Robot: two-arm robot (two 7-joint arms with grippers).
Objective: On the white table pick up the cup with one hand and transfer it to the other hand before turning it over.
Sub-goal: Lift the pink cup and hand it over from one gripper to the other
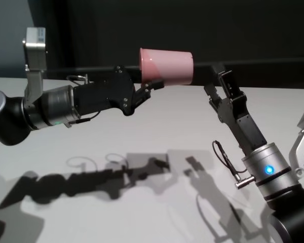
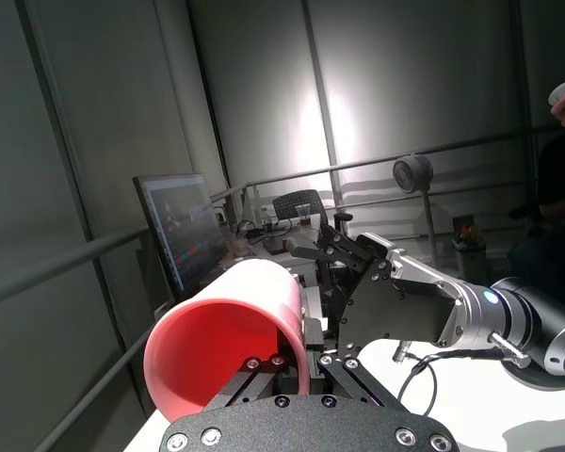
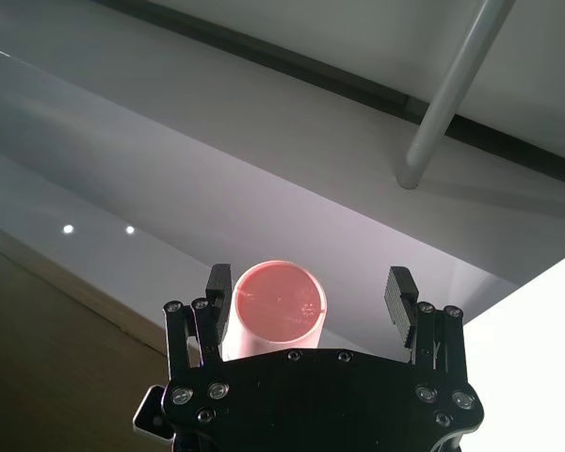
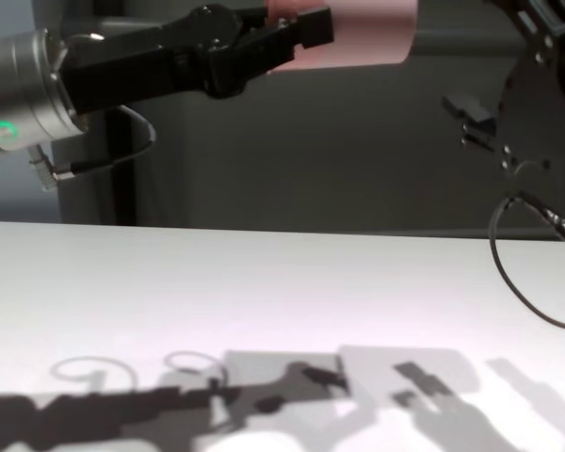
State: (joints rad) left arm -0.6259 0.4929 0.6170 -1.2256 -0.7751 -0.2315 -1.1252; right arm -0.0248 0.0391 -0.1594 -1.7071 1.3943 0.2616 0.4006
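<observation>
The salmon-pink cup (image 1: 167, 66) hangs sideways high above the white table (image 1: 157, 126), mouth toward my left arm and base toward my right. My left gripper (image 1: 151, 86) is shut on the cup's rim; the left wrist view shows its fingers pinching the right side of the cup's rim. My right gripper (image 1: 215, 83) stands open just beyond the base. In the right wrist view the cup's round base (image 3: 278, 306) shows between the spread fingers (image 3: 218, 282), nearer one of them, with no contact visible. In the chest view the cup (image 4: 358, 38) is at the top edge.
A dark wall and a horizontal rail (image 1: 273, 62) run behind the table's far edge. Shadows of both arms fall on the tabletop (image 4: 264, 282). A monitor (image 2: 179, 231) stands farther off in the left wrist view.
</observation>
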